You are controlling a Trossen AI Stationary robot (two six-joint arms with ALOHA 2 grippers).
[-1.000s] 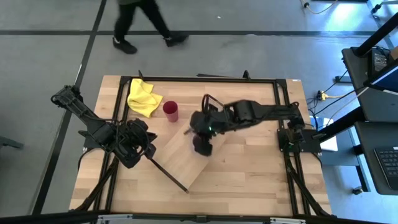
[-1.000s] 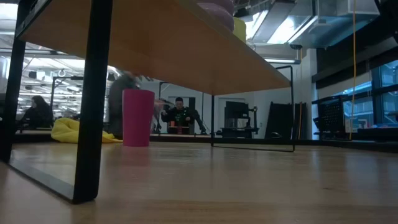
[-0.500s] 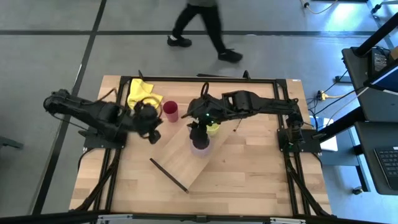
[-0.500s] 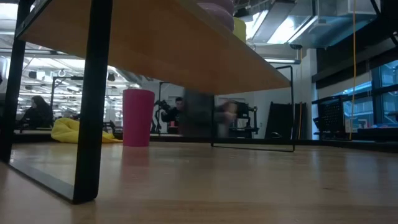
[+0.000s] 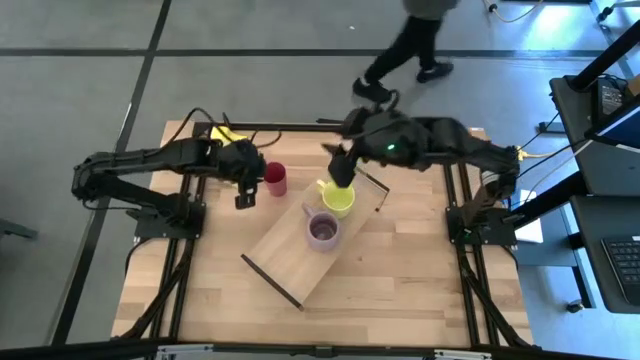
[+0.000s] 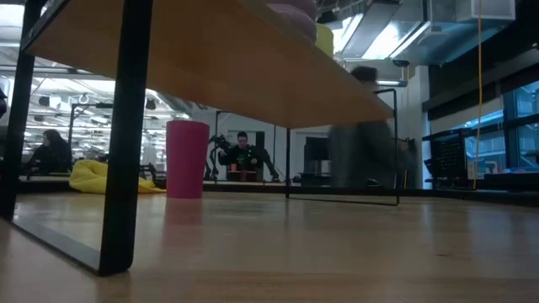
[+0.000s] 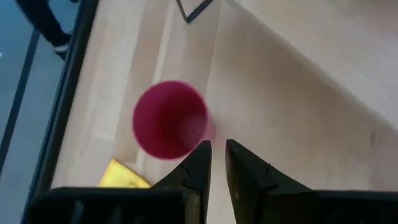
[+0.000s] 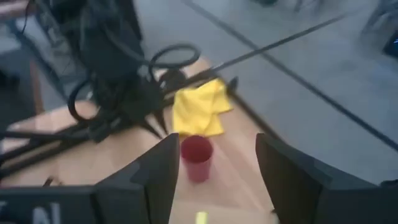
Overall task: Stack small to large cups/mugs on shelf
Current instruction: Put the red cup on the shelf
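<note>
Left tool (image 5: pixel 243 192) above desk (image 5: pixel 420 280), just beside dark red tumbler (image 5: pixel 275 179); left wrist view shows fingers nearly closed, holding nothing. Yellow cloth (image 5: pixel 222 133) behind. Lilac mug (image 5: pixel 322 231) and lime-yellow mug (image 5: pixel 338 198) on shelf (image 5: pixel 285 262); low view shows only their lower parts. Right tool (image 5: pixel 341 168) above lime-yellow mug, fingers wide apart, empty.

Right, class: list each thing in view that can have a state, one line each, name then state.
Red tumbler: upright on the table, off the shelf.
Purple mug: upright on the shelf.
Lime-yellow mug: upright on the shelf.
Yellow cloth: crumpled.
Left gripper: jaws nearly closed, empty.
Right gripper: jaws open, empty.
</note>
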